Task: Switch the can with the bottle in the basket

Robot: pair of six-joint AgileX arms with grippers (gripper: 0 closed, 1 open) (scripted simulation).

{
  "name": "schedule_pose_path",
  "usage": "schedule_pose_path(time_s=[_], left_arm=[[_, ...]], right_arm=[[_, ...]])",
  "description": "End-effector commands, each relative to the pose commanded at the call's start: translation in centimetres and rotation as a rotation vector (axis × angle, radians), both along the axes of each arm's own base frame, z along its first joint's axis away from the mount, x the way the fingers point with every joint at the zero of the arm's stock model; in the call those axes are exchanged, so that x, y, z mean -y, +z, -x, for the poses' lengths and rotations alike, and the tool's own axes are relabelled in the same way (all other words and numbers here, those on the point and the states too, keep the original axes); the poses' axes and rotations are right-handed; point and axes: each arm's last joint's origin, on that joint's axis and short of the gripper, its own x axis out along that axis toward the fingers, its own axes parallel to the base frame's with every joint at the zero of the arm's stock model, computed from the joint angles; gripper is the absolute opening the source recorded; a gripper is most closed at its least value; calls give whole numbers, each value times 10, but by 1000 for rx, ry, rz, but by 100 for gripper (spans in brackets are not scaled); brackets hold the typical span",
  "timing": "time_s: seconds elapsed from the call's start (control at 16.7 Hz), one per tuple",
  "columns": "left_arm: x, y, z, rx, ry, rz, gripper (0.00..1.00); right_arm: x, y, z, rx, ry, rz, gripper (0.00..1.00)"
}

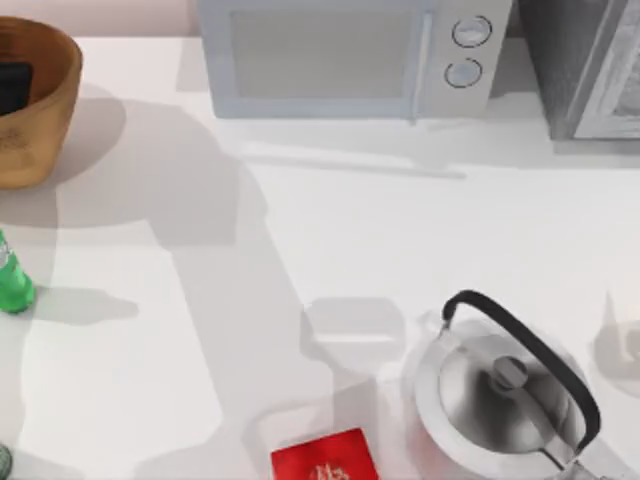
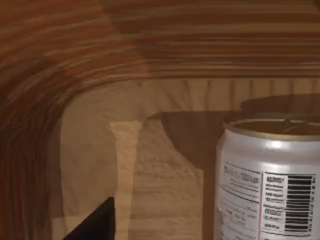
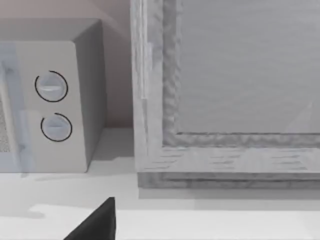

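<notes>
The brown wooden basket [image 1: 45,110] stands at the table's far left corner. Inside it, the left wrist view shows the white can [image 2: 270,180] upright on the basket's floor [image 2: 165,190], gold-tan top up and barcode facing the camera. My left gripper [image 1: 10,88] reaches down into the basket as a dark shape, close beside the can and apart from it. The green bottle [image 1: 12,280] stands upright on the table at the left edge, in front of the basket. A dark part of my right gripper [image 3: 95,224] shows in the right wrist view, facing the appliances at the back right.
A white microwave [image 1: 350,55] stands along the back, with a grey framed cabinet [image 1: 590,65] to its right. A steel kettle [image 1: 505,395] with a black handle sits at the front right, and a flat red box [image 1: 325,458] lies at the front edge.
</notes>
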Motion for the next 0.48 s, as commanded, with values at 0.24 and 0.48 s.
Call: schedule_pose_path(time_s=[0.24, 0.48], left_arm=[[1, -25, -4, -4, 0, 1, 100], [1, -25, -4, -4, 0, 1, 92]], right_arm=[[0, 0, 0, 0, 0, 0, 100], [0, 0, 0, 0, 0, 0, 100]])
